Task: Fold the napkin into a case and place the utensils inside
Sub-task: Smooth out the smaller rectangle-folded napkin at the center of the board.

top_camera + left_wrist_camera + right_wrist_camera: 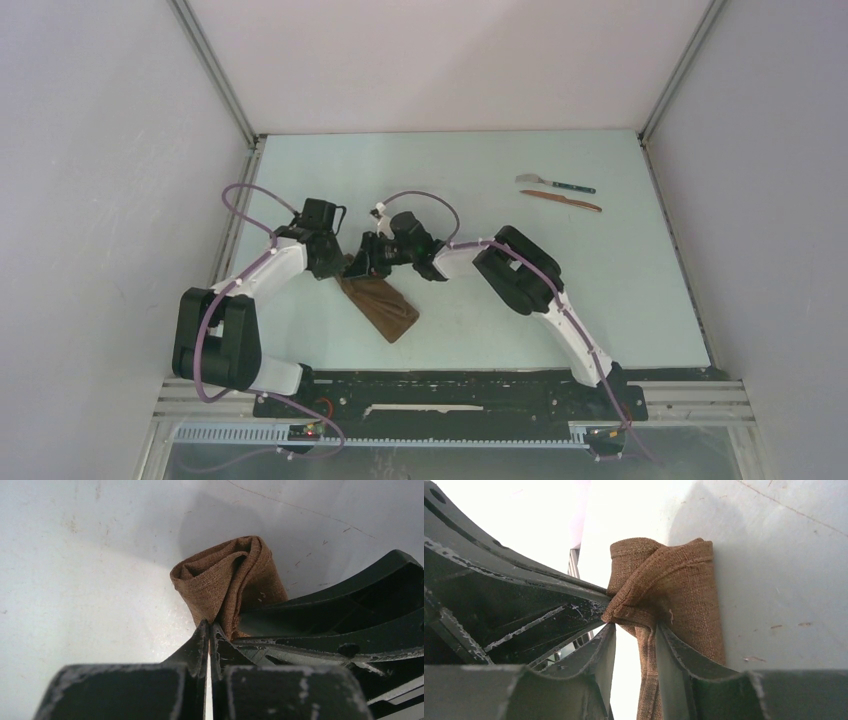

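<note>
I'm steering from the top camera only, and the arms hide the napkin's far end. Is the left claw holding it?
Observer: Yes. The left claw is shut, pinching a fold of the napkin at its tips.
Operator: And the right one?
Observer: The right claw stands open. A strip of the napkin runs between its fingers, with a gap on one side. That end is bunched into raised folds, not flat.

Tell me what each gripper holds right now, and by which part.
The left gripper pinches the napkin by its bunched far end. The right gripper has its jaws apart around a fold at that end, clamping nothing.
</note>
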`<state>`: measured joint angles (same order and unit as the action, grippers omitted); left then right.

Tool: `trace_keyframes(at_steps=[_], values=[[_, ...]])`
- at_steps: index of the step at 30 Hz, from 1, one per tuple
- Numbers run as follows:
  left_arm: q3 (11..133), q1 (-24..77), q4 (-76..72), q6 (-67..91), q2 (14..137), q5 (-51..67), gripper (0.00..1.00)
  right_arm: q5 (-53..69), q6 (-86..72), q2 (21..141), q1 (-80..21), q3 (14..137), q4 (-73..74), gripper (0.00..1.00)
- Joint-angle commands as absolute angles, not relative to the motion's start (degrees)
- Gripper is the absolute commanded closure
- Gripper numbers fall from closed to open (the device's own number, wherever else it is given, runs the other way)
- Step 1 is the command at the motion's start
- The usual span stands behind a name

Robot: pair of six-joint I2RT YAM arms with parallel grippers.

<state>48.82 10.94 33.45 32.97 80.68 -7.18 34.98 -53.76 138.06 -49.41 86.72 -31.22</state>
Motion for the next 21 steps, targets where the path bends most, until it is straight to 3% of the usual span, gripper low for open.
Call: trace_keyframes(at_steps=[1, 4, 8, 10, 13, 16, 21], values=[[49.0, 10.8, 32.4, 33.3, 79.3, -6.2, 1.0, 32.6, -54.4, 139.4, -49.0, 91.7, -26.9, 0.6], [48.9, 10.8, 31.9, 33.5, 79.2, -5.7, 1.0, 31.2, -52.5, 140.7, -49.6, 94.8, -21.4, 0.65], [49.7, 10.8, 31.4, 33.8, 78.6, -5.8, 1.0, 27.1, -49.3, 141.9, -51.4, 97.7, -13.0, 0.81], [50.2, 10.8, 31.5, 34.1, 78.3, -6.2, 1.0, 23.8, -47.0, 142.3, -52.4, 99.8, -6.9, 0.83], [50.5, 10.8, 31.6, 34.4, 78.2, -5.3, 1.0, 20.7, -42.6, 143.0, -54.1, 104.3, -0.5, 0.79], [50.2, 10.7, 32.1, 34.4, 79.5, -5.7, 1.0, 26.4, -41.5, 142.4, -53.7, 104.5, -4.3, 0.72], [47.9, 9.1, 31.3, 35.0, 78.9, -6.5, 1.0, 39.9, -48.0, 138.7, -50.7, 98.3, -18.5, 0.5]])
